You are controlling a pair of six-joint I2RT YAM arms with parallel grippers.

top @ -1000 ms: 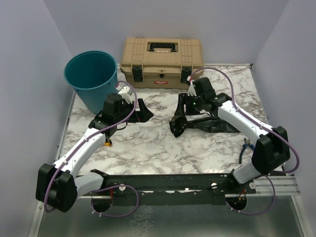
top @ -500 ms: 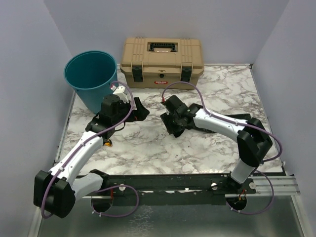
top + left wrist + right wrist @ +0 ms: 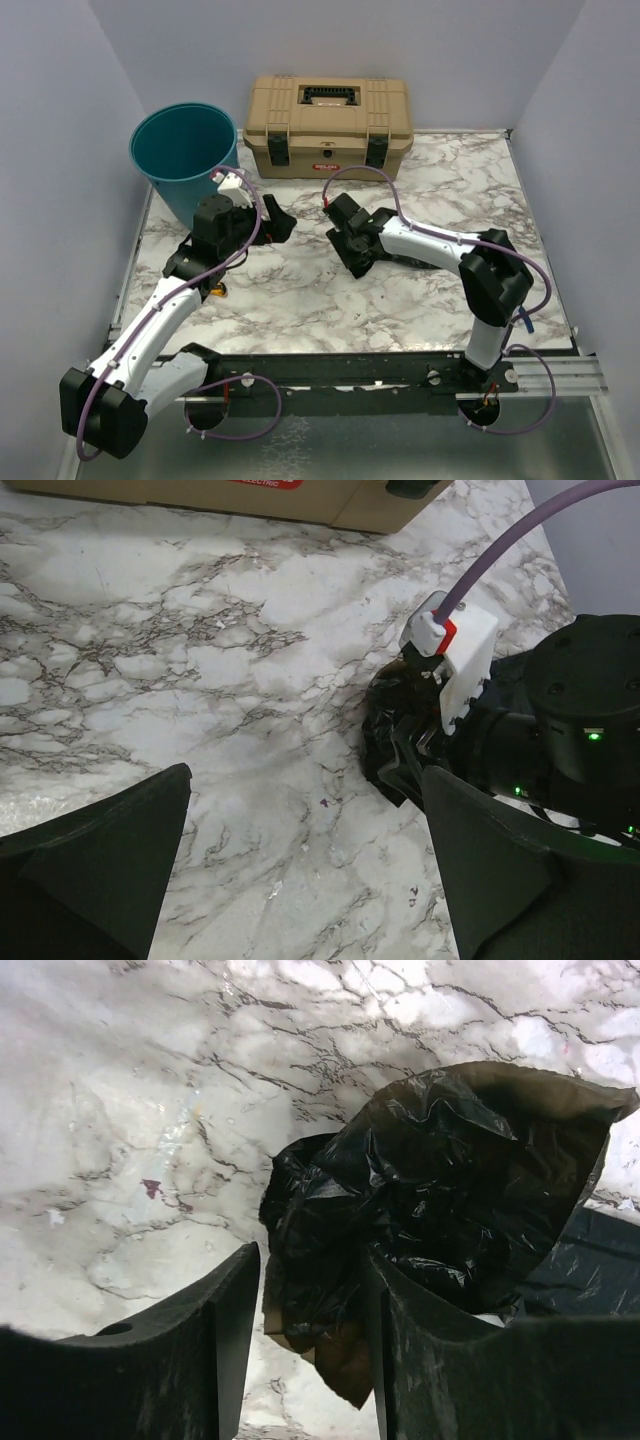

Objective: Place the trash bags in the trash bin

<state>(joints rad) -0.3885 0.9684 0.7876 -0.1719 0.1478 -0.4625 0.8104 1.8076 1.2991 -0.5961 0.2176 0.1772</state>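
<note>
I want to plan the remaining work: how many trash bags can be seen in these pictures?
1: the trash bag is mid-table, between the fingers of the right hand; further bags may be hidden under that arm.

Tan toolbox point(image 3: 329, 125) (black latches) on marble table point(image 3: 300, 290)

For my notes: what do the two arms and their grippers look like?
The left arm and right arm have white links, black joint housings and a looping purple cable each. The left gripper and right gripper have broad matte black fingers. A white connector with a red band sits at the right wrist.
</note>
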